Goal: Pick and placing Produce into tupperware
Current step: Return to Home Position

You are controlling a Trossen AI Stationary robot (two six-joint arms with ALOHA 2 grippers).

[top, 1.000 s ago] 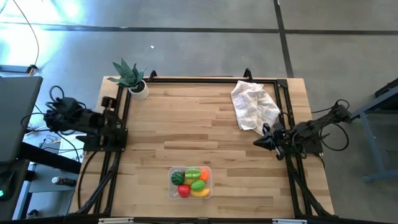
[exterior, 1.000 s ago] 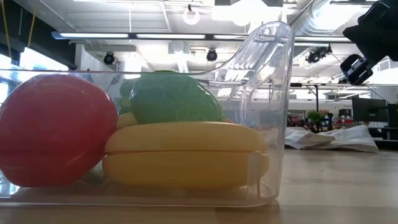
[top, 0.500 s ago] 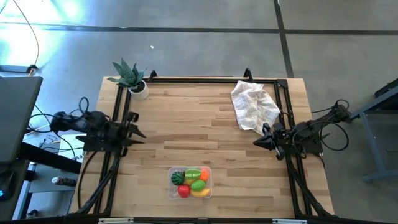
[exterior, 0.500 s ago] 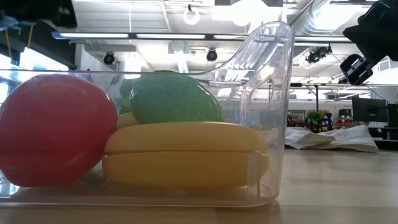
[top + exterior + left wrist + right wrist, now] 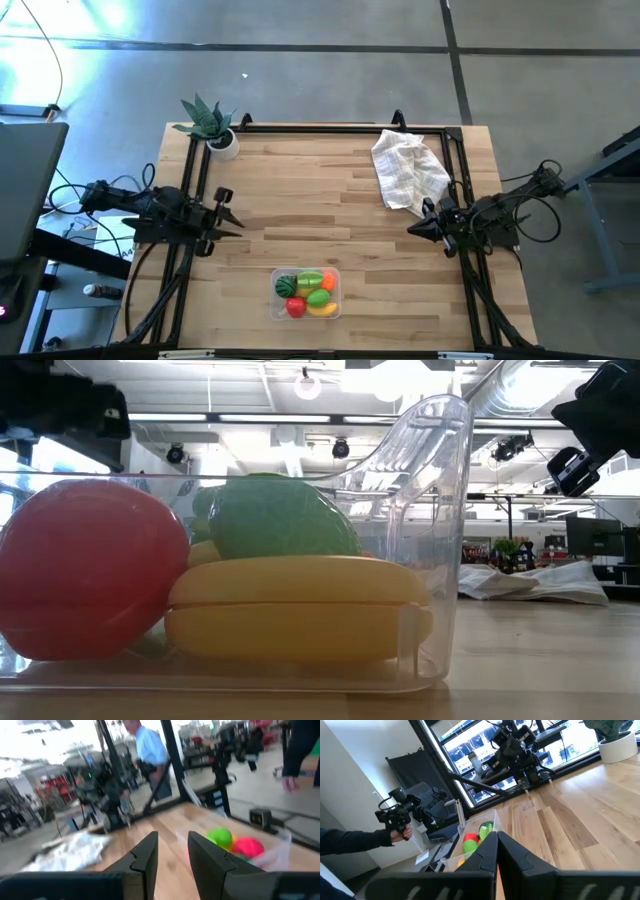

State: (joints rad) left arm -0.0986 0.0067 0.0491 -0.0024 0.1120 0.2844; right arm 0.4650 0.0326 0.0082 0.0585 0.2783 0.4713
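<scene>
Grey concrete all round a wooden table (image 5: 300,190), busy workshop behind it. Near the front edge, the tupperware (image 5: 338,294), well apart from both sets of jaws: ahead of the left ones and off to their side, likewise for the right ones. Inside it the produce (image 5: 308,292), packed tight: red fruit (image 5: 90,570) against one wall, banana (image 5: 300,610) beside it along the floor, green piece (image 5: 280,520) on top of the banana. No such piece loose on the wood, as far as can be seen.

Left gripper (image 5: 230,213): swung forward within the last second, from folded back at the table's side to reaching in over the wood. Jaws apart, nothing between them. Matching dark shape newly in the upper corner of the low view. Right gripper (image 5: 412,229): unmoved at the opposite side, pointing inward, jaws together and empty, with a crumpled cloth (image 5: 408,172) near and off to one side of them. Potted plant (image 5: 210,125) in the far corner, well clear of either.

Judged from that: filling done, no piece waiting for pickup, only the parking of the arms left. Left arm's swing probably a settling into a rest pose mirroring the right. Little to go wrong, given the wide gap between open jaws and container; still worth keeping that swing away from the box rim.
</scene>
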